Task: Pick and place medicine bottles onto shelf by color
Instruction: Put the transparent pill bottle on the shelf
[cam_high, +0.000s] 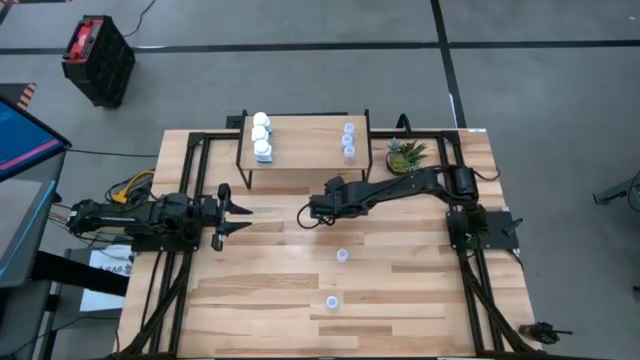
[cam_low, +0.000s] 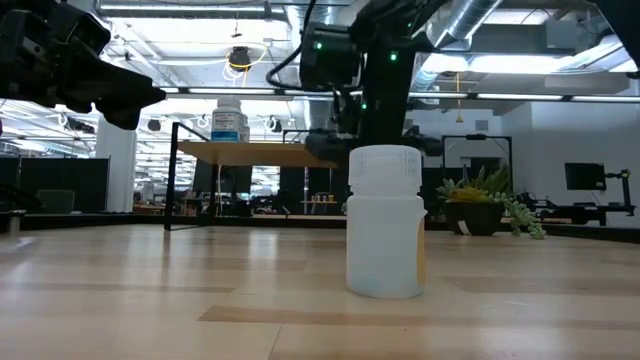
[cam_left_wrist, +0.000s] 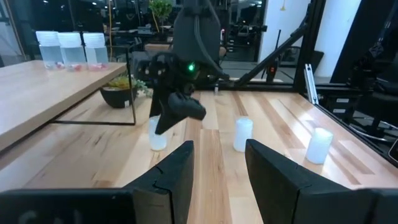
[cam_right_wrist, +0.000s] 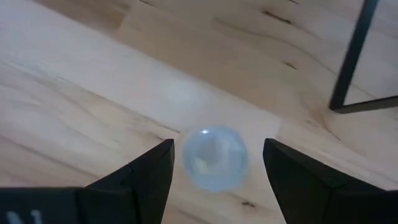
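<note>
My left claw (cam_high: 243, 218) waits partly open and empty at the surface's (cam_high: 400, 300) left. My right claw (cam_right_wrist: 217, 163) hangs wide open straddling a bottle (cam_right_wrist: 214, 157) before the shelf (cam_high: 303, 140); its arm hides that bottle from overhead.

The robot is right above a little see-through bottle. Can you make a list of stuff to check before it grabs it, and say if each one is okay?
1. Right gripper open: ok, fingers spread apart.
2. Translucent bottle centred between the fingers: ok, it sits in the gap with space on both sides.
3. Bottle standing upright: ok, its round cap faces the wrist camera.
4. Room on the shelf beside the three translucent bottles already there: ok, bare wood shows next to them.
5. Left gripper out of the way: ok, it waits on the table's left side, partly open and empty.
6. Fingers low enough to grip the bottle's body: cannot tell.
</note>
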